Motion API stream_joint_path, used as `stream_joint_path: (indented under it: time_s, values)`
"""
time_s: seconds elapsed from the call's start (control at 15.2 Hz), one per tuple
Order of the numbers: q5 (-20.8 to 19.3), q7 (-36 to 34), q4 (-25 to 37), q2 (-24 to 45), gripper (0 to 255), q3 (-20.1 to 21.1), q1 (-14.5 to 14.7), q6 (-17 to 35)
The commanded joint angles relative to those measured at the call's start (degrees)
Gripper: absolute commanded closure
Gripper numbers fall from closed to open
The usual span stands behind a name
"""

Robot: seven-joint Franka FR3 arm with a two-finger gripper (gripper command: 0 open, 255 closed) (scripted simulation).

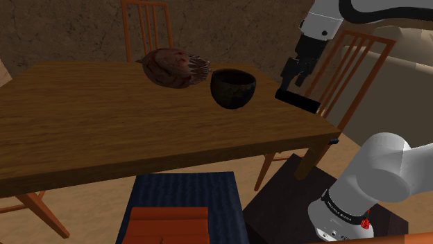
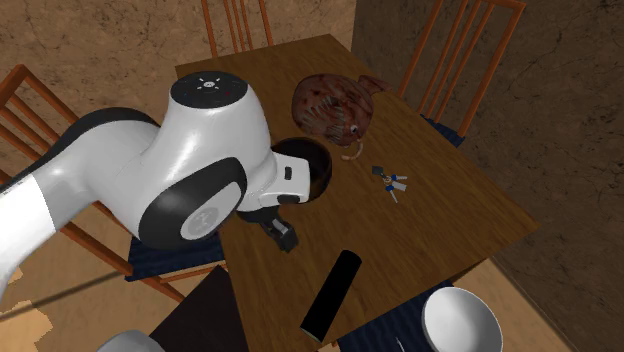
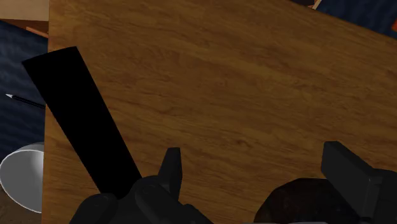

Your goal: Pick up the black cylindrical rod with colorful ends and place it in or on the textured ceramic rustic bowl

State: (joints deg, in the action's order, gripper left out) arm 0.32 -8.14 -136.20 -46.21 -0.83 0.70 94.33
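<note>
The smooth, plain black cylindrical rod lies flat on the brown wooden table, close to the corner nearest the stand, with one end poking just past the table's edge in the wrist view. It looks stiff, light and probably slick, and it could roll, so a grasp across its middle seems safest. The all-black two-finger gripper hovers beside it with its fingers apart and empty, while the dark rough-surfaced bowl stands farther in from that edge.
</note>
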Motion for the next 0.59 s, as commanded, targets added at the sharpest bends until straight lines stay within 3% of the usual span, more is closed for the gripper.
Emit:
stream_joint_path:
  time_s: [0.0, 0.53]
  values:
    - [0.0, 0.0, 0.0, 0.0, 0, 0.0, 0.0, 0.0]
    - [-8.5, 14.3, -2.4, 2.8, 0, -9.8, -2.3, 4.5]
